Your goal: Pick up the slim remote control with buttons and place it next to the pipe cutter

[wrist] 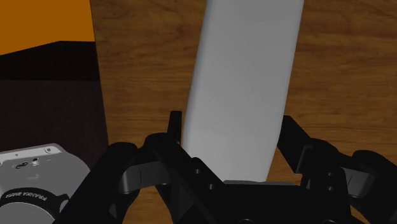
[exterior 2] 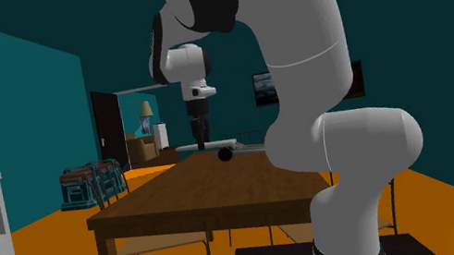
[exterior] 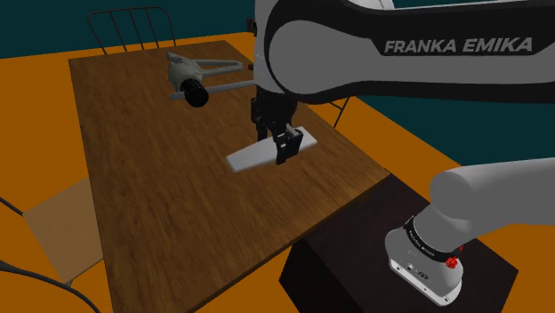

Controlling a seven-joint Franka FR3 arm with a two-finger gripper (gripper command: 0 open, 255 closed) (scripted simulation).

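The slim remote (exterior: 258, 156) is a plain light-grey slab with no buttons visible. My black gripper (exterior: 283, 147) is shut on it near one end. In the wrist view the two fingers (wrist: 175, 137) clasp the remote (wrist: 245, 83) by its long sides. In the second exterior view the remote (exterior 2: 209, 144) hangs level under the gripper (exterior 2: 202, 141), slightly above the wooden table (exterior 2: 180, 199). The pipe cutter (exterior: 196, 78), grey with a black knob, lies on the table (exterior: 142, 178) farther from the stand, to the upper left of the remote in the shoulder view, and apart from it.
A wire-backed chair (exterior: 129, 27) stands at the table's far end. The dark stand (exterior: 356, 267) sits close to the table's near corner. A tan chair seat is raised above the orange floor beside the table. More chairs (exterior 2: 98, 180) stand toward the doorway.
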